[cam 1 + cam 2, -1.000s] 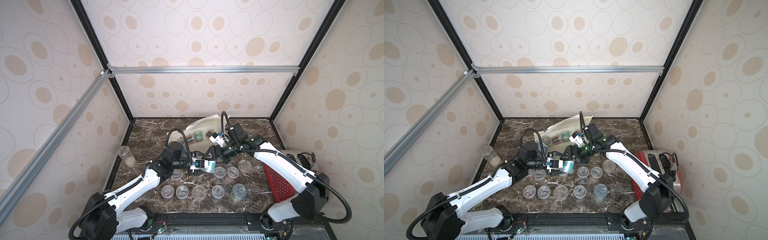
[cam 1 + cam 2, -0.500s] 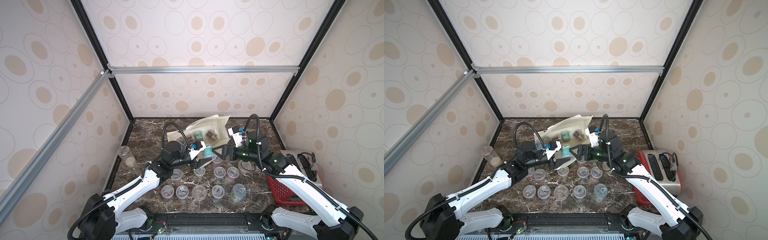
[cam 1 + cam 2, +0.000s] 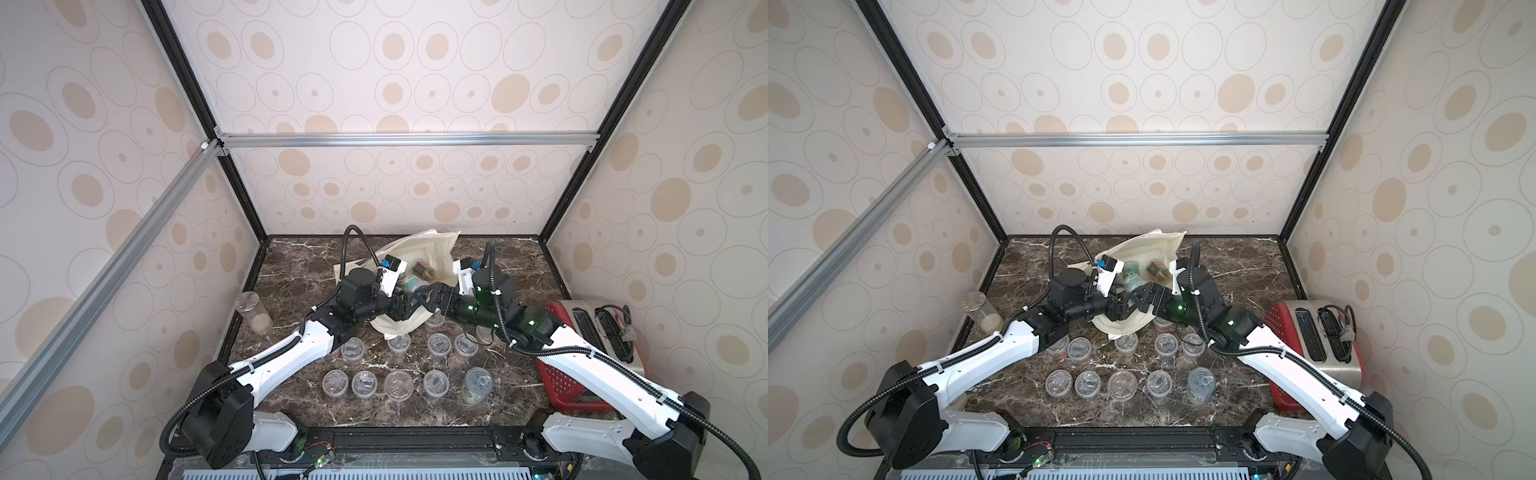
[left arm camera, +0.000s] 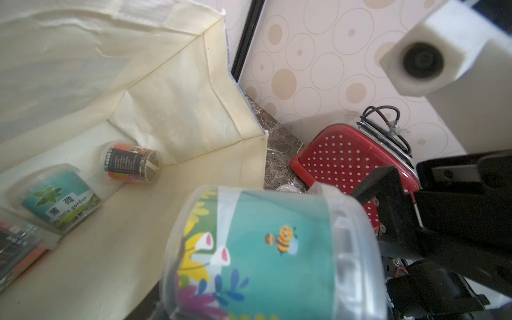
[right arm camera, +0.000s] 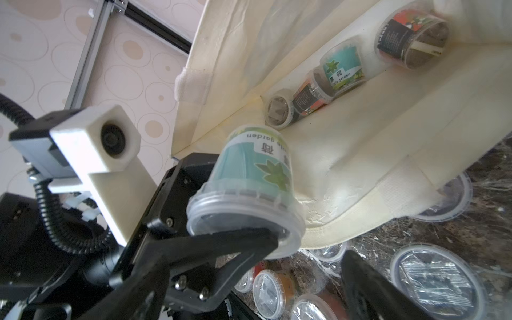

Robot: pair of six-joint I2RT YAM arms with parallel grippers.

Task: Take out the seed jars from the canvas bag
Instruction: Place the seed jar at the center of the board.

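Teal jar (image 4: 59, 203) reads "薄荷" and "little garden"; upturned jar (image 5: 257, 166) shows "garden".

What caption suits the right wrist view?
Left hand grips a teal-labelled seed jar at the mouth of the canvas bag; four jars lie inside.

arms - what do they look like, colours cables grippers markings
The left arm and right arm have white shells over black joints and bases, with ribbed black hoses alongside. The left gripper and right gripper are black and angular. Each wrist carries a white boxy camera; green lights glow on the right arm.
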